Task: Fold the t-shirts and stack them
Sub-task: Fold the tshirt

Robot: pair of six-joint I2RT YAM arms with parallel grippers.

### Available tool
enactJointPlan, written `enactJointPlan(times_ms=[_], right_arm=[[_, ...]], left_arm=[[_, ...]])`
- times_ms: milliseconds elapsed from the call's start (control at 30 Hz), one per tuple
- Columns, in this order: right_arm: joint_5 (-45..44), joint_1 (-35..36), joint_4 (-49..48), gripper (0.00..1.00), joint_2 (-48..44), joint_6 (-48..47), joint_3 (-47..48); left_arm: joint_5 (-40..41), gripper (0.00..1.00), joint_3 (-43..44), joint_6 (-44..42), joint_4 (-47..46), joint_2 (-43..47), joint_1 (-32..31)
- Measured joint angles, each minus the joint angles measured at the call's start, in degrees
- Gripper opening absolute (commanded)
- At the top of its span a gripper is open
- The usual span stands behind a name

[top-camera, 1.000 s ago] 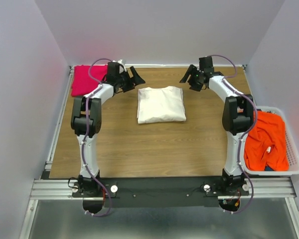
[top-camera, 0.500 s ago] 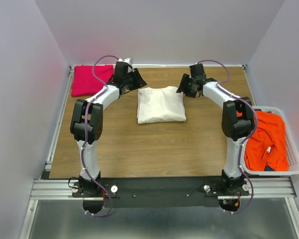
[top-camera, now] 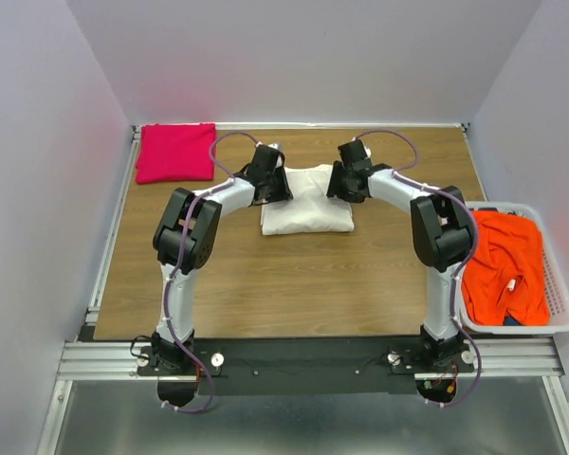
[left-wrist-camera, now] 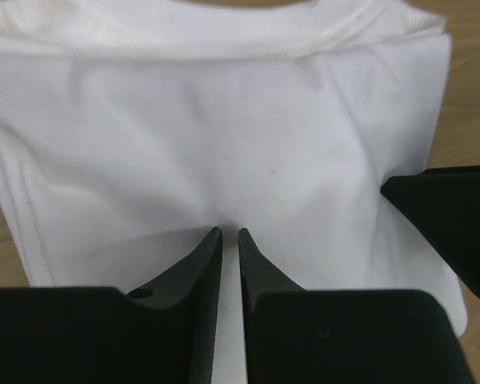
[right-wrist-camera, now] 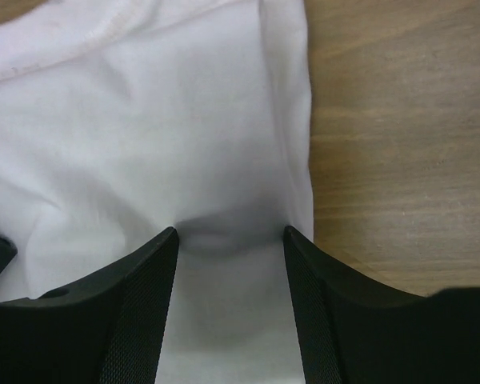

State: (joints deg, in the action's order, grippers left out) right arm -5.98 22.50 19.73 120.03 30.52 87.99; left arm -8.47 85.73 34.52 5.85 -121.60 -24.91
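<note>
A folded cream-white t-shirt (top-camera: 306,207) lies in the middle of the table. My left gripper (top-camera: 271,186) is on its left half. In the left wrist view its jaws (left-wrist-camera: 230,234) are drawn almost together, with a thin strip of the white shirt (left-wrist-camera: 224,120) pinched between them. My right gripper (top-camera: 348,183) is on the shirt's right half. Its jaws (right-wrist-camera: 230,232) stand wide apart, with the tips pressed into the white cloth (right-wrist-camera: 144,120), which puckers between them. The magenta-pink t-shirt (top-camera: 175,152) lies folded at the far left corner. The orange-red t-shirt (top-camera: 503,265) is crumpled in the basket.
A white plastic laundry basket (top-camera: 561,294) hangs off the table's right edge. Grey walls close in the back and both sides. A metal rail (top-camera: 109,256) runs along the left edge of the wooden table (top-camera: 294,284).
Both arms swung inward and down from the far corners onto the white shirt's middle. The left jaws went from wide open to nearly together; the right jaws narrowed a little.
</note>
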Motion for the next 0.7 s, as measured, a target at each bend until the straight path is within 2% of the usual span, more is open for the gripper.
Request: enactJointPlan(times_ms=[167,333,700], right_arm=[[-1.57,1.25,-3.5,0.63,-2.8,0.68,-6.95],[-2.29,3.89,-5.53,0.62,-9.84,2.47,-17.35],[-1.22,10.19,-4.85,0.62,-27.91,6.03,-37.97]], left_arm=[[0.02,0.21,-5.97,1.79,-3.28,1.46,-0.79],[0.04,0.21,-16.46,3.74,-7.87,7.48,-1.95],[-0.2,0.21,-40.89,8.72,-10.23,27.87,-9.53]])
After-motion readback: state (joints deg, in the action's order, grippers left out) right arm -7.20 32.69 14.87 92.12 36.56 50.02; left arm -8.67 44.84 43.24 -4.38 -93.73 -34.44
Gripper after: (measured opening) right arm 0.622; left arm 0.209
